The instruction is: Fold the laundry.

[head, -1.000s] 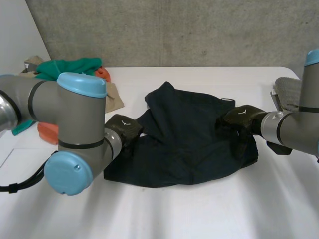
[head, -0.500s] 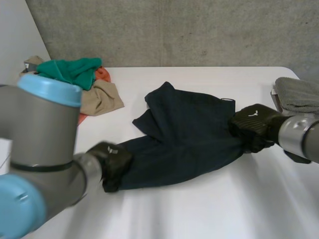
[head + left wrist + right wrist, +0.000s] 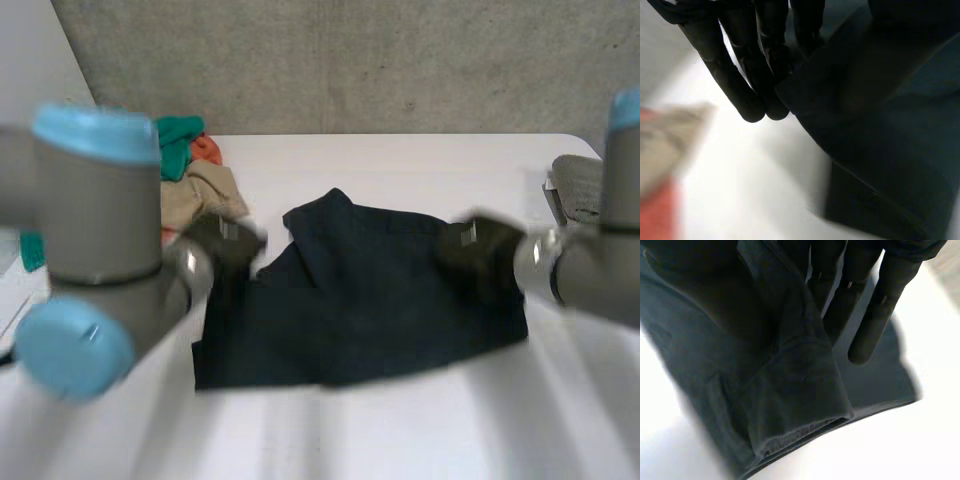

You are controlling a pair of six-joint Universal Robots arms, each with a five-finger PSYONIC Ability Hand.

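The dark garment (image 3: 370, 300) is partly lifted off the bench (image 3: 400, 430). The left hand (image 3: 222, 240) pinches its 10 o'clock corner with nearly straight fingers (image 3: 735, 65). The right hand (image 3: 472, 245) pinches a fold at 2 o'clock. A clothes pile (image 3: 195, 170) sits farther out at 10 o'clock.

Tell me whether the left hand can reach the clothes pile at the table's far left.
Probably yes: the left hand sits right beside the clothes pile, nothing between. But it pinches an edge of the dark garment, so it would have to let go or drag that along.
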